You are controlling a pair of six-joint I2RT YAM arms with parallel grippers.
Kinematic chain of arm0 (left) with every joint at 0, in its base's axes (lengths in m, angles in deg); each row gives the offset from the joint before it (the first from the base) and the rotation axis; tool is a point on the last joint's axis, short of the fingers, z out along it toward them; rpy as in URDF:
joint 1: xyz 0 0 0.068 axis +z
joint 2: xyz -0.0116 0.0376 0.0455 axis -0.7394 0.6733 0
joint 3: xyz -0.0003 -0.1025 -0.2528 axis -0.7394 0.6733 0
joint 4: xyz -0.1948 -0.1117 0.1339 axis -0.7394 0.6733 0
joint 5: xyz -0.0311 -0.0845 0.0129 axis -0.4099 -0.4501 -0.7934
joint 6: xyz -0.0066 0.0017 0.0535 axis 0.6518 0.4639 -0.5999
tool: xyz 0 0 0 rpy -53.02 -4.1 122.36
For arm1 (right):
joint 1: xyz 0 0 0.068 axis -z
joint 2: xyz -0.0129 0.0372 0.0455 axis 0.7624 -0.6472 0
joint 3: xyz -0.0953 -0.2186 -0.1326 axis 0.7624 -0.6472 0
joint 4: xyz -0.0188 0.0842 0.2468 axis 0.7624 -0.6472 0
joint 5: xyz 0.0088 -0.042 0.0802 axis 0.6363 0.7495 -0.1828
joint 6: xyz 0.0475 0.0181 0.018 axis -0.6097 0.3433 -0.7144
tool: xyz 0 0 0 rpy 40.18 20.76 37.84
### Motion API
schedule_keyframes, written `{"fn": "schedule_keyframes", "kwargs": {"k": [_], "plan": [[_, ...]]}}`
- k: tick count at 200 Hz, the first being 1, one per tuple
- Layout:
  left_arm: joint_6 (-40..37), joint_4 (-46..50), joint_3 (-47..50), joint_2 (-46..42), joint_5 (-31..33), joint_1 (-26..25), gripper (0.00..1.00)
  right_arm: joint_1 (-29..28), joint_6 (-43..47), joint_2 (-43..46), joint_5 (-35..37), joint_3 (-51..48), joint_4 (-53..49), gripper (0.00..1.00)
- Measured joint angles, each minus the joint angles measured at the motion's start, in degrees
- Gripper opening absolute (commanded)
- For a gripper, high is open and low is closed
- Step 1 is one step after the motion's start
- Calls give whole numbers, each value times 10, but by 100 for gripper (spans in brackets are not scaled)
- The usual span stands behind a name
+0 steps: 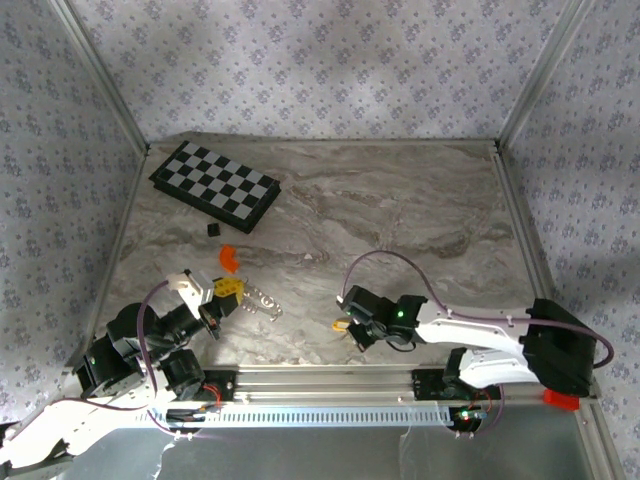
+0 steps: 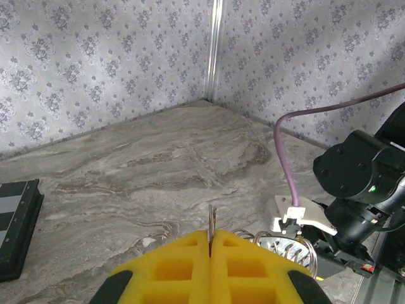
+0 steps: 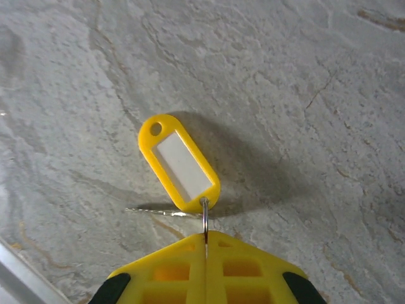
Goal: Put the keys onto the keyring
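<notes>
**A:** What sits closest to you, near the front edge of the desk (image 1: 400,210)?

**B:** My left pincer (image 1: 222,297). It is clenched on the keyring (image 1: 263,301), which stretches away to its right, high over the marbled top. From that wrist I see the thin silver ring standing edge-on between my yellow pads (image 2: 171,269), with its small silver pieces (image 2: 288,250) bunched just to the right.

**A:** And your other arm?

**B:** My right pincer (image 1: 347,322) is further right and well apart from the keyring. It is clamped on a thin wire loop (image 3: 205,212) that passes through the key (image 3: 180,166), a yellow tag with a white label. The tag pokes out past my pads, over the desk. I cannot tell whether it touches the surface.

**A:** What lies farther out?

**B:** An orange curved piece (image 1: 230,259) sits just beyond my left pincer. Past that is a small black bit (image 1: 211,230). A black-and-white checkerboard (image 1: 215,186) lies at the far left.
</notes>
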Motion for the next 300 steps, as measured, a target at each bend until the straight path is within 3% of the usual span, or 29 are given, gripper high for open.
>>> {"fn": "schedule_keyframes", "kwargs": {"k": [149,172,260,300], "plan": [[0,0,0,1,0,0,0,-38,-4,-160,35,155,-145,1],[0,0,0,1,0,0,0,-37,-4,-158,26,155,-143,7],[0,0,0,1,0,0,0,-22,-34,-76,-8,103,-86,49],[0,0,0,1,0,0,0,6,-59,4,-40,31,-35,56]]}}
